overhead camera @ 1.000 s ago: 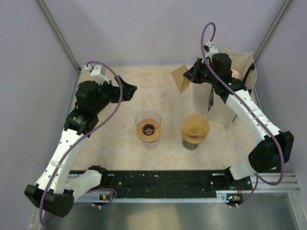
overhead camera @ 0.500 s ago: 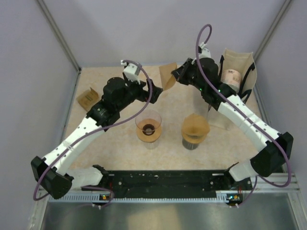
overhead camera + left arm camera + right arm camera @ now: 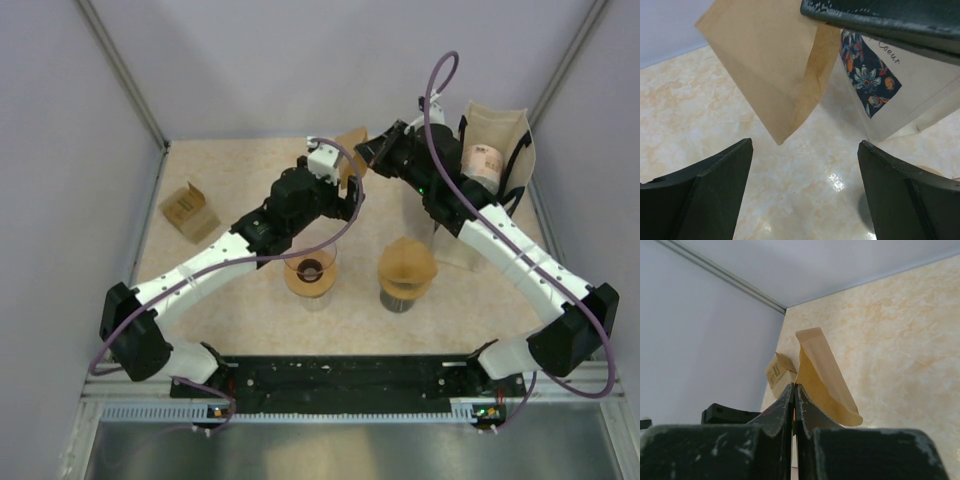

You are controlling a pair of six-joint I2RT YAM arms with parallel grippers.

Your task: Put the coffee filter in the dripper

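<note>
The right claw (image 3: 793, 390) grips the filter (image 3: 772, 70) by its edge. It hangs in mid-air over the back of the bench (image 3: 250, 312), so the wide-open left claw (image 3: 805, 145) can likely take it toward the dripper (image 3: 309, 266).

We're in a robot lab cell, not a kitchen. Blank pale wall panels (image 3: 300, 60) close in beyond the left gripper (image 3: 348, 195) and right gripper (image 3: 372, 152), with metal frame struts (image 3: 125, 75) running up the corners. Under both grippers lies a marble-print tabletop (image 3: 250, 320). Back toward the arm bases sit a black mounting rail (image 3: 340, 375) and bare sheet metal (image 3: 350, 450).
</note>
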